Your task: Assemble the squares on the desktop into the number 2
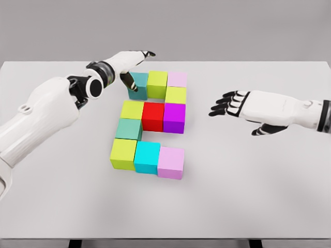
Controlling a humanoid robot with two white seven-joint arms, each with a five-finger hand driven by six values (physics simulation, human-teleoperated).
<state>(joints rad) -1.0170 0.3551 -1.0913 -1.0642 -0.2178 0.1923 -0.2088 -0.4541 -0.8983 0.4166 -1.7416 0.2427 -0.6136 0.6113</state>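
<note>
From my head camera I see a plain white desktop point(248, 196) filling most of the view, matte and evenly lit, with a flat grey wall point(217, 26) behind its far edge and two dark leg tops just showing under the near edge. The cubes sit together near the middle of the surface in the shape of a 2: a top row of teal cube point(137, 86), yellow-green cube point(157, 83) and pale pink cube point(177, 79); a yellow-green cube point(176, 95) under the pink one; a middle row of yellow-green point(132, 109), red cube point(153, 114) and purple cube point(175, 117); a muted green cube point(129, 129) below on the left; and a bottom row of yellow-green point(123, 153), cyan cube point(147, 156) and lilac cube point(171, 162). My left hand point(129, 64) reaches over the far left of the figure, fingers extended and gripping nothing, thumb tip against the teal cube. My right hand point(243, 106) hovers over bare desktop well right of the cubes, fingers spread wide, holding nothing.
</note>
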